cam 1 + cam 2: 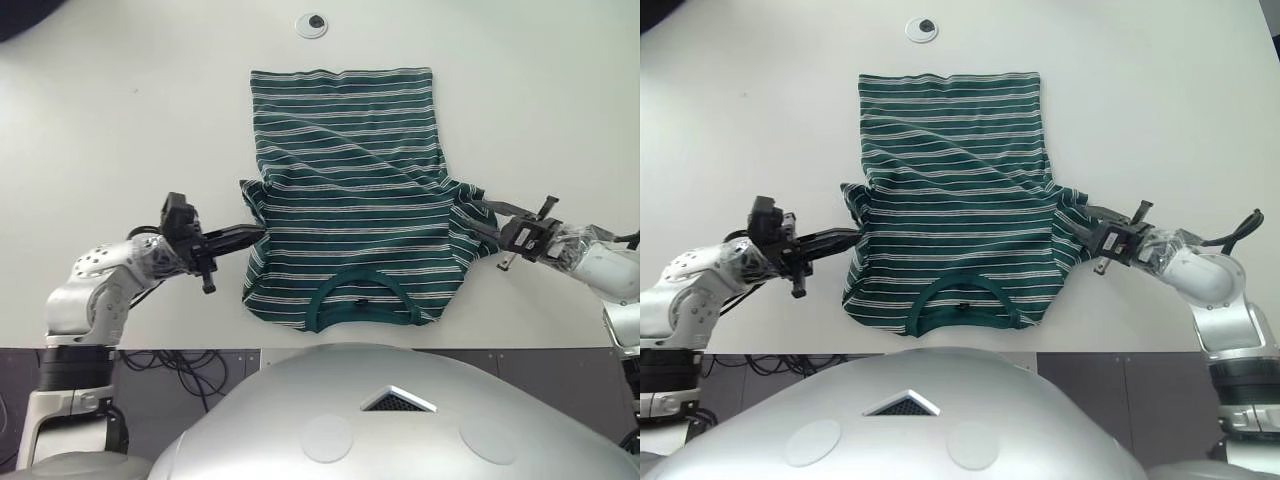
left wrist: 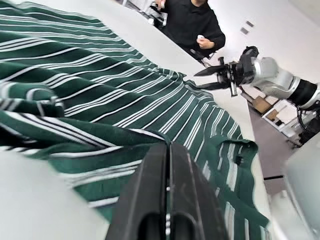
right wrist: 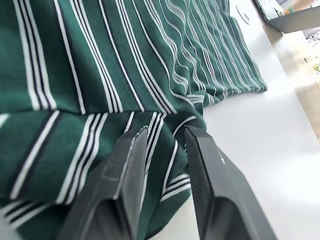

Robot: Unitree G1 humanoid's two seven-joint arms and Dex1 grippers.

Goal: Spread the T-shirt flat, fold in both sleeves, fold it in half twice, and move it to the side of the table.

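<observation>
- T-shirt, green with white stripes, is lying mid-counter, mostly flat with a few wrinkles across the body.
- Collar is being pointed to 6 o'clock, toward the robot; hem is being kept at 12 o'clock.
- Left sleeve is being seen bunched at the 9 o'clock edge of the shirt; right sleeve is being seen rumpled at the 3 o'clock edge.
- Left pincer is being held low at 9 o'clock of the shirt, tip touching the sleeve edge.
- Its fingers are being pressed fully together; whether any cloth is being pinched cannot be told.
- Right pincer is being held at 3 o'clock of the shirt, over the right sleeve.
- Its fingers are being kept apart with a clear gap; striped cloth is being seen under and between them, nothing is being clamped.
- A small round disc is being seen set into the counter at 12 o'clock, just past the hem and apart from it.
- Cables are being seen hanging below the counter's near edge at about 7 o'clock.
</observation>
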